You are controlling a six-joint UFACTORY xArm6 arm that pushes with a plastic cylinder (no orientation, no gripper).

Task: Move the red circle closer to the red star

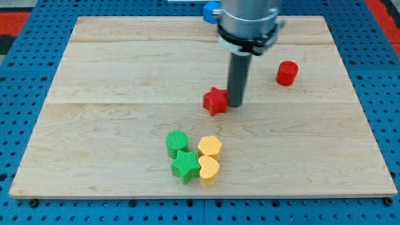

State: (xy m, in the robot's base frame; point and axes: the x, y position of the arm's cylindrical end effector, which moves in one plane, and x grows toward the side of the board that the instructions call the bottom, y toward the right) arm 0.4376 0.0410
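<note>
We see a light wooden bench set on a blue perforated base, with our arm entering from the view's top. The arm's grey cylindrical housing narrows to a straight dark rod, and our tip rests on the bench surface near the middle of the view. The arm carries no pincer, so no open or closed state applies – the rod is its only working end. The red star lies immediately at the view's left of our tip; the two appear to touch, or are at most barely apart. The red circle, a short upright cylinder, stands toward the view's upper right, well apart from the red star and clear of the rod, with bare wood between them. A separate cluster of four blocks sits near the view's bottom, below the red star and well apart from it: a green circle at the upper left, a green star at the lower left, and two yellow blocks – a yellow hexagon at the upper right, a yellow heart at the lower right. These four are packed together, touching or nearly touching. A blue block is partly hidden behind the housing at the view's top edge; we cannot tell its shape.
</note>
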